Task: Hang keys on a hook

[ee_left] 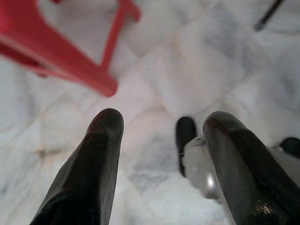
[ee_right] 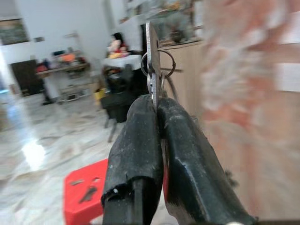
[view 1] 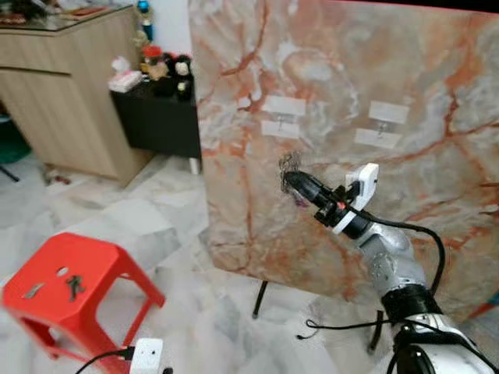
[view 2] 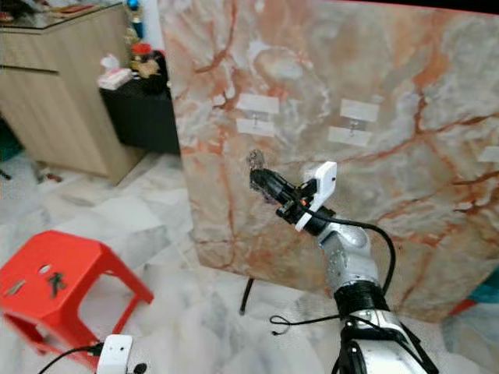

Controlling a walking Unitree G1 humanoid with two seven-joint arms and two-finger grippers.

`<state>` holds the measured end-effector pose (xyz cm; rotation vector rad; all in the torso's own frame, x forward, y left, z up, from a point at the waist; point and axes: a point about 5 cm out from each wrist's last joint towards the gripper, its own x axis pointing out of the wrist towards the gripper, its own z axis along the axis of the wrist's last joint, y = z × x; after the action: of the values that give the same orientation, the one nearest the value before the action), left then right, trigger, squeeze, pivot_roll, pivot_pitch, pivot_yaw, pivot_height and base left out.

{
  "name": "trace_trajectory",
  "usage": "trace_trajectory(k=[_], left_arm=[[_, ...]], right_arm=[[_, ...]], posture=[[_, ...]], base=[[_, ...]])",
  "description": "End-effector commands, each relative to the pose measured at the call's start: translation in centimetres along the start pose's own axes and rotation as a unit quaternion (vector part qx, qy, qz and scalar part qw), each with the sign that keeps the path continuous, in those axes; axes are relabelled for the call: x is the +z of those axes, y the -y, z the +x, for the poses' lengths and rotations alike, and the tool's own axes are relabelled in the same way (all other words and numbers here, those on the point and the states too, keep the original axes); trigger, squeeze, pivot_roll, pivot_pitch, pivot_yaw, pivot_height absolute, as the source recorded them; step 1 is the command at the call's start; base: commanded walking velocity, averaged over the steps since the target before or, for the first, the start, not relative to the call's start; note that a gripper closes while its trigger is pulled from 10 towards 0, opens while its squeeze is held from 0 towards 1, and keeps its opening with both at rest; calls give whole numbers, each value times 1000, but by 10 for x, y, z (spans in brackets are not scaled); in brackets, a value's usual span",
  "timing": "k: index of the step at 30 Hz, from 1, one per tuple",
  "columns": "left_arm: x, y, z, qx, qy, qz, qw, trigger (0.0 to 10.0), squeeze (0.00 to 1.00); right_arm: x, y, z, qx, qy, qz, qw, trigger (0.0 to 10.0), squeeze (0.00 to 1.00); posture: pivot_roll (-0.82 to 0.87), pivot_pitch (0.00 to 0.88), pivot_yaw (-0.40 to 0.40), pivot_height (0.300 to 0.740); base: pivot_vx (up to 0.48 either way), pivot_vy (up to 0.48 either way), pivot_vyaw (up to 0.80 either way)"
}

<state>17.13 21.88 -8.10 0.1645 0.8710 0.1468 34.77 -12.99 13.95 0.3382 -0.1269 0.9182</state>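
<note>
At centre frame, just below the left-hand hook [view 1: 282, 122] on the marble panel [view 1: 437, 70]: right gripper [view 1: 294, 182] clamped on keys [ee_right: 153, 65], ring uppermost for hooking. Left gripper [ee_left: 161, 140] spread, idle.

A red plastic stool [view 1: 74, 284] stands on the pale marble floor [view 1: 195, 312]. Farther back, a wooden cabinet [view 1: 70, 86] sits beside a low black table [view 1: 160, 121].
</note>
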Motion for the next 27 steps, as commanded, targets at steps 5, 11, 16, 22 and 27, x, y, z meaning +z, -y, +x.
trace_trajectory(k=[5, 11, 16, 22, 27], left_arm=[[-12, -6, -4, 11, -14, -3, 1000, 10000, 0], [-11, -6, -3, 11, -13, -6, 1000, 10000, 0], [-11, -6, -3, 12, -11, -13, 1000, 10000, 0], [-13, -7, -4, 12, -12, -23, 1000, 10000, 0], [-18, -9, -6, 8, -18, -20, 1000, 10000, 0]], right_arm=[[13, 2, 11, 20, -10, -23, 999, 10000, 0], [26, 2, 19, 34, -9, -38, 999, 10000, 0], [32, 2, 21, 44, -13, -49, 998, 10000, 0], [39, 8, 22, 35, -17, -58, 998, 10000, 0], [39, 9, 20, 34, -26, -61, 997, 10000, 0]], posture=[[140, 0, -49, 737], [125, 0, -62, 737], [116, 0, -74, 737], [113, 0, -72, 737], [98, 0, -66, 737]], base=[[0, 0, 0], [0, 0, 0], [0, 0, 0], [0, 0, 0], [0, 0, 0]])
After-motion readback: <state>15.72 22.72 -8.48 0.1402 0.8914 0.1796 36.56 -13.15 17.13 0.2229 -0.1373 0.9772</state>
